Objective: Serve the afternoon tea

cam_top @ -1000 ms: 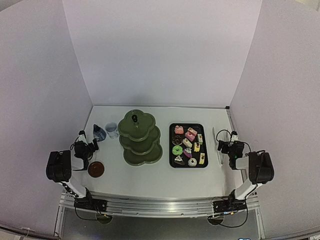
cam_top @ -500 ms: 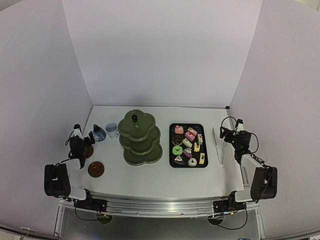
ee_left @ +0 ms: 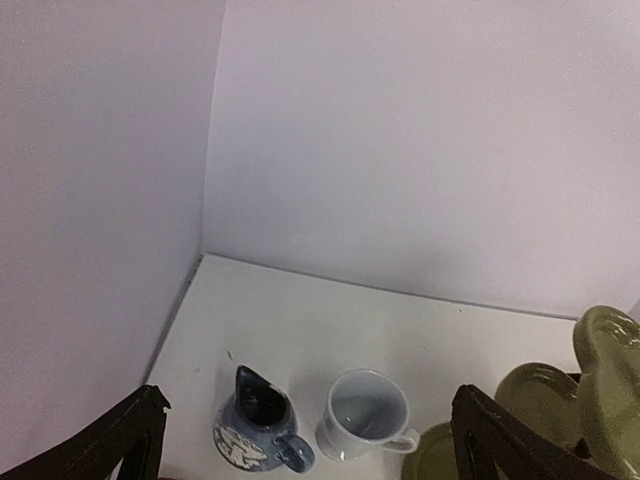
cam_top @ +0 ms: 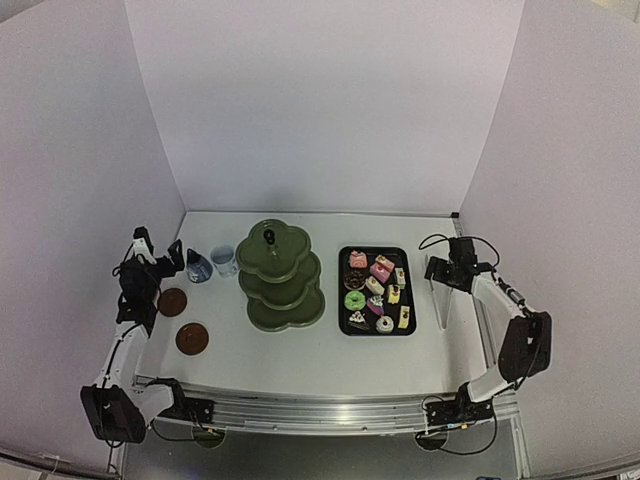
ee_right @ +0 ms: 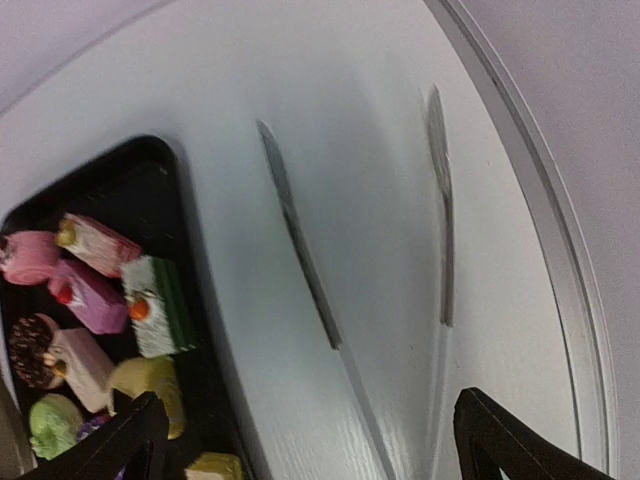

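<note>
The dark green three-tier stand [cam_top: 281, 275] is at mid-table; its edge shows in the left wrist view [ee_left: 590, 385]. Several pink, green, yellow and white pastries [cam_top: 375, 290] lie on the black tray [cam_top: 343, 292]; some show in the right wrist view [ee_right: 100, 300]. The small blue jug [cam_top: 198, 266] [ee_left: 258, 432] and the white cup [cam_top: 224, 261] [ee_left: 368, 414] stand left of the stand. My left gripper [cam_top: 163, 263] [ee_left: 310, 462] is open and empty, raised just left of the jug. My right gripper [cam_top: 436, 271] [ee_right: 310, 462] is open and empty over the metal tongs [cam_top: 438, 292] [ee_right: 300, 245].
Two brown saucers [cam_top: 172, 302] [cam_top: 192, 338] lie at the near left. The tongs lie between the tray and the table's right edge [ee_right: 540, 200]. White walls close the back and both sides.
Both arms have unfolded and reached out. The left gripper moved to the back left by the jug, uncovering a second saucer. The right gripper moved over the tongs.
</note>
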Available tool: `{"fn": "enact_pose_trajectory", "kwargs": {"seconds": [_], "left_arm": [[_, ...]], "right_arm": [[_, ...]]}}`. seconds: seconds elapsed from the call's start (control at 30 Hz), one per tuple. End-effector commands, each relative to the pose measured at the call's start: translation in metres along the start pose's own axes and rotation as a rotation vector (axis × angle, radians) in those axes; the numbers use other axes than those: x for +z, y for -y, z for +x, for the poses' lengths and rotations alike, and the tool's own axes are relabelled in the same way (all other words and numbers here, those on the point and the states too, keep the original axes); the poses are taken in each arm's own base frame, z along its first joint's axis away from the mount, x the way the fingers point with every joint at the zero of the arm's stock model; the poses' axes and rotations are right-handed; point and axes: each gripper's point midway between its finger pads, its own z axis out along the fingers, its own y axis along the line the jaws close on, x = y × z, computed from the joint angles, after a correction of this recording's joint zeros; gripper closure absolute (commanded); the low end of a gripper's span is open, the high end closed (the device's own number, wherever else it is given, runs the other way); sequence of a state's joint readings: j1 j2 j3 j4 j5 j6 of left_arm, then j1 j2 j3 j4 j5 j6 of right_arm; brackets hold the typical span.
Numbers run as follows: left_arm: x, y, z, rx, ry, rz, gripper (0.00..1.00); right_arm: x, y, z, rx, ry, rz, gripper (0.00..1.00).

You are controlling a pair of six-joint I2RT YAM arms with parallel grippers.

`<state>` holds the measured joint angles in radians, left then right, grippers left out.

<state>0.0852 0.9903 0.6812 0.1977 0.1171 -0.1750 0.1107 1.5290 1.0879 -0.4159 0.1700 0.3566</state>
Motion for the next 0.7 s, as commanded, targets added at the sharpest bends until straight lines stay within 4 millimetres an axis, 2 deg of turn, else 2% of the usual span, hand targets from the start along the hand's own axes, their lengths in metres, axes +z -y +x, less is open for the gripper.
{"fn": "enact_pose_trajectory", "kwargs": {"seconds": [0.0,0.2,0.43,0.53,0.67], "left_arm": [[0.011,0.018,0.013,-0.113,-0.224,0.074,0.00],[0.009,0.031,0.021,-0.075,-0.237,0.153,0.00],[0.010,0.033,0.020,-0.057,-0.236,0.169,0.00],[0.009,0.039,0.020,-0.045,-0.237,0.208,0.00],[0.009,0.042,0.018,-0.042,-0.227,0.225,0.00]], "right_arm": [[0.010,0.037,0.056,0.011,-0.276,0.193,0.02],[0.031,0.032,0.074,0.008,-0.394,0.183,0.02],[0.051,0.046,0.089,0.036,-0.477,0.243,0.02],[0.059,0.055,0.088,0.055,-0.498,0.238,0.02],[0.070,0.054,0.084,0.016,-0.510,0.215,0.07]]}}
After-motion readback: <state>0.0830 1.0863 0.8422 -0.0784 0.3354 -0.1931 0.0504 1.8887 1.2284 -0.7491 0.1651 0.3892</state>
